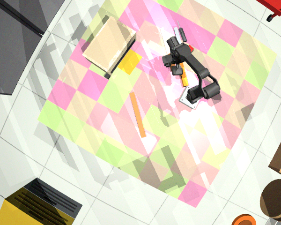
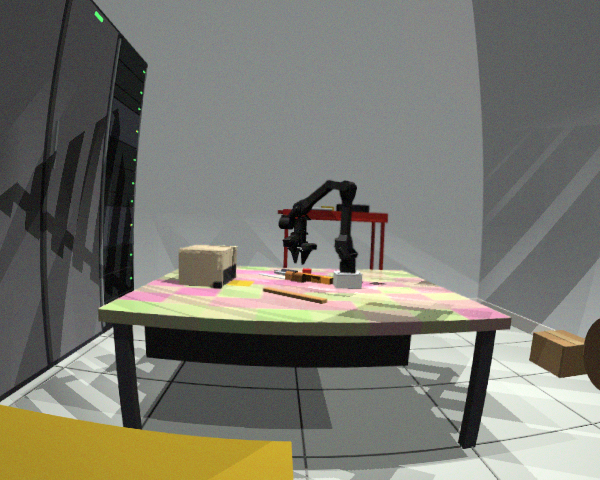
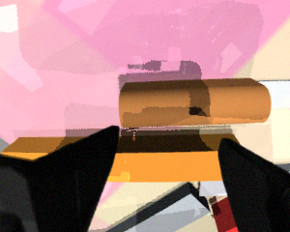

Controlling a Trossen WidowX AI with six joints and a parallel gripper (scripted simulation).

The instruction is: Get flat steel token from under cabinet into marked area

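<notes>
My gripper [image 1: 175, 70] [image 2: 303, 254] [image 3: 169, 139] is open and empty. It hangs a little above two orange tools near the arm's base. In the wrist view a short orange cylinder [image 3: 193, 102] lies crosswise just beyond the fingertips. A flat orange bar [image 3: 169, 166] [image 1: 184, 78] [image 2: 313, 278] lies beside it, between the fingers. The beige cabinet [image 1: 109, 46] [image 2: 207, 264] stands at the table's far left corner. The yellow marked area [image 1: 129, 61] [image 2: 241, 283] lies in front of it. The steel token is not in view.
A long orange stick [image 1: 137, 113] [image 2: 295, 295] lies in the middle of the table. A dark screwdriver [image 1: 182, 33], a grey strip and a red block [image 1: 191, 48] lie behind the arm. The arm's white base plate [image 1: 184, 100] [image 2: 347, 279] stands right of the gripper.
</notes>
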